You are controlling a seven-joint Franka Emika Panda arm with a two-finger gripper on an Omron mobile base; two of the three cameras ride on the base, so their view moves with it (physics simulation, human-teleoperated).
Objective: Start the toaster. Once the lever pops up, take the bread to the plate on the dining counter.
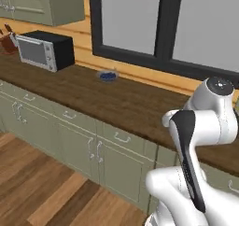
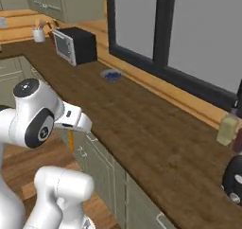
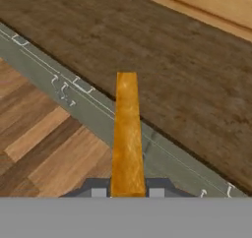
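While claw point(image 3: 127, 190) grips bread point(image 3: 127, 133), microwave point(image 1: 45, 49) far.

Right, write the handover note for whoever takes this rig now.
Gripper: shut on the bread, slice held edge-on between the fingertips, also seen below the hand in the right base view.
Position: bread hangs in front of the wood-topped counter, above the floor.
Toaster: dark rounded end at the right edge of the right base view.
Done: bread is out and in hand.
Left: carry it to the plate and set it down.
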